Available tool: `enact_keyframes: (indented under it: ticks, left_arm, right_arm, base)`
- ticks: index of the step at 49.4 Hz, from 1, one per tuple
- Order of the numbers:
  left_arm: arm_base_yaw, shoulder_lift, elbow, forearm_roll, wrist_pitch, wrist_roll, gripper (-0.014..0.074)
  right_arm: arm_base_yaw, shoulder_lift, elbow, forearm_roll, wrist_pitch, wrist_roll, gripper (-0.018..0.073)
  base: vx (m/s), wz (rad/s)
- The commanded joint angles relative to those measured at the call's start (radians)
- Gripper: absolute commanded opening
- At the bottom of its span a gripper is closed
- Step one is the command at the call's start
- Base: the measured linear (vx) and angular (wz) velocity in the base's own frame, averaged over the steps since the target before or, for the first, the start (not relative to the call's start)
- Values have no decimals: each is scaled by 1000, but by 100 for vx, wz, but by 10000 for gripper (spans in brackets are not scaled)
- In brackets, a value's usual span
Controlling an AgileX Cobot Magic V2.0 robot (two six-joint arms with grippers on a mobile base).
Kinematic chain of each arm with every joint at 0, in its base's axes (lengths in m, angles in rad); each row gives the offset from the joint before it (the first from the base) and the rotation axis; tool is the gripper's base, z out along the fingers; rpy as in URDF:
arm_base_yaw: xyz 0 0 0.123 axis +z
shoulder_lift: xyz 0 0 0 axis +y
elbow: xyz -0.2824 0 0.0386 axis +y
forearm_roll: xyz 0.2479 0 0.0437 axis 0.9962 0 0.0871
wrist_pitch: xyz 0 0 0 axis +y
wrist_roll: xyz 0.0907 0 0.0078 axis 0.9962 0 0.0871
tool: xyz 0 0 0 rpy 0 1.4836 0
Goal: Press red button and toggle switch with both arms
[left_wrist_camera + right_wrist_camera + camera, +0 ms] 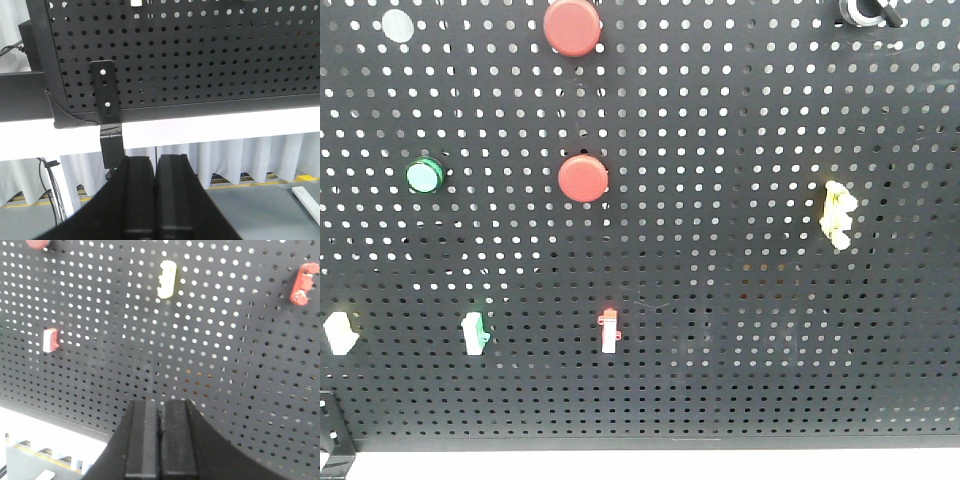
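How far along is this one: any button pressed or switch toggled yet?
Nothing looks done. In the front view, no arm is near the lower red button or the red toggle switch. In hand: the left end effector sits shut below the pegboard's bottom edge, and the right end effector is shut, facing the board, touching nothing. Both the press and the toggle remain.

on the pegboard (740, 330) — one button (583, 178) below another (571, 26), toggle switch (609, 331) lowest.

Open pegboard (740, 330) surrounds red button (583, 178); green button (424, 175) well apart.
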Motion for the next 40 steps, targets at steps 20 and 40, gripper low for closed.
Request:
enact_keyframes:
  ticks: [20,40]
  left_arm:
    - [1,-17,35,0,-74,-11,1]
    - [1,-17,35,0,-74,-11,1]
  right_arm:
    - [-3,13,-27,0,-77,-5,-3]
    - [-27,15,40,-105,-109,160,-3]
  base:
    - [0,0]
    - [0,0]
